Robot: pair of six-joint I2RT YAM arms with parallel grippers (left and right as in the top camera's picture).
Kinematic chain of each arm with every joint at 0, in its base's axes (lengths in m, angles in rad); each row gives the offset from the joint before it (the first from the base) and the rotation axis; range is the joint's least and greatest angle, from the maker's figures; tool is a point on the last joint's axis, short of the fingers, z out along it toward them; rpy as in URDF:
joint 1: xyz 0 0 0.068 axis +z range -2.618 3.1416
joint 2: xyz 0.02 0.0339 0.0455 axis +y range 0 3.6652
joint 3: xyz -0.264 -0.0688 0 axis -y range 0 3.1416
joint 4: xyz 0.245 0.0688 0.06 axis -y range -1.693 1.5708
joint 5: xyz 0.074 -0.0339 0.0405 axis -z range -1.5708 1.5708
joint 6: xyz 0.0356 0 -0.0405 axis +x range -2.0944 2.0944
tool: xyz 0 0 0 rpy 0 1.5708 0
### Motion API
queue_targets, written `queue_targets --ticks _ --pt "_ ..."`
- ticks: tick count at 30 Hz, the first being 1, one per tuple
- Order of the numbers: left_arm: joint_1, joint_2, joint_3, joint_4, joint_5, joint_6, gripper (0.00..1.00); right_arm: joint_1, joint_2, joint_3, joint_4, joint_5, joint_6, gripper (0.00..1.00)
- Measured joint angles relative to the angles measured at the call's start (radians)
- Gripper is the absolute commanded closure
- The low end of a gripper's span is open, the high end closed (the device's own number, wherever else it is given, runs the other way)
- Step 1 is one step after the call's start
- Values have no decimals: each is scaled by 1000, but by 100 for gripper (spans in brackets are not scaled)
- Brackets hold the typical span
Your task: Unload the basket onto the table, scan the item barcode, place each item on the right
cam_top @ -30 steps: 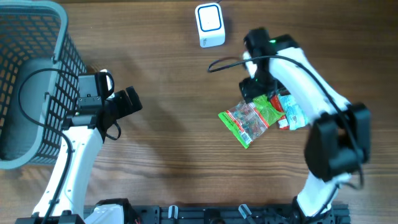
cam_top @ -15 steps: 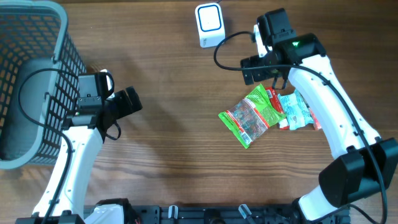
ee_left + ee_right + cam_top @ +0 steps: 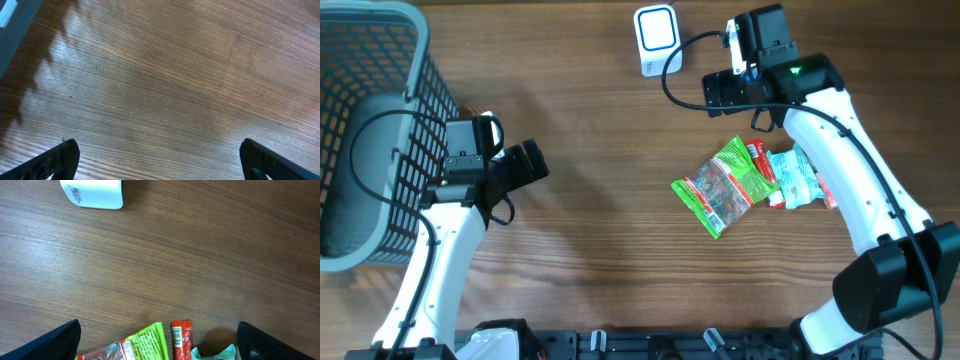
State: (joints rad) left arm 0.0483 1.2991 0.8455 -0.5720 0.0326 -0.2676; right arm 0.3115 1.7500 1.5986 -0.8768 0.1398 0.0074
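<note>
- The right gripper [image 3: 720, 90] is hovering over bare wood between the white scanner [image 3: 657, 40] and the heap of snack packets [image 3: 750, 185]. Its jaws are standing wide apart and gripping nothing.
- In the right wrist view its 2 fingers [image 3: 55, 340] are framing only the upper ends of a green packet [image 3: 147, 340], a red stick [image 3: 181, 335] and a teal wrapper [image 3: 215, 352]. The gripper is therefore sitting beyond the heap rather than above it.
- At least 4 packets are lying flat and overlapping, right of centre on the table [image 3: 610, 250], near the scanner and well apart from the basket [image 3: 415, 120]. That placement is probably keeping both heap and scanner within the right arm's reach.
- The scanner is standing at the far edge with its blue-rimmed face showing from above, so an item is likely needing its barcode turned toward that face.
- A barcode is showing on the red stick, so that side is looking like the one to present.
- The left gripper [image 3: 525, 165] is hanging open and empty just beside the basket. Its fingertips [image 3: 55, 162] are bracketing nothing but wood grain, probably so it can take scanned goods toward the basket.
- Judging by this, no item is being held, and a descent onto the heap is the step coming next.
</note>
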Motion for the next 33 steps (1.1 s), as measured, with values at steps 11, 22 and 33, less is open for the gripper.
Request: queue_targets --ticks 11,22,33 --pt "0 0 0 0 0 0 0 0 -33 0 0 0 0 0" --pt "0 0 0 0 0 0 0 0 -386 0 0 0 0 0" --pt "0 0 0 0 0 0 0 0 -768 0 0 0 0 0"
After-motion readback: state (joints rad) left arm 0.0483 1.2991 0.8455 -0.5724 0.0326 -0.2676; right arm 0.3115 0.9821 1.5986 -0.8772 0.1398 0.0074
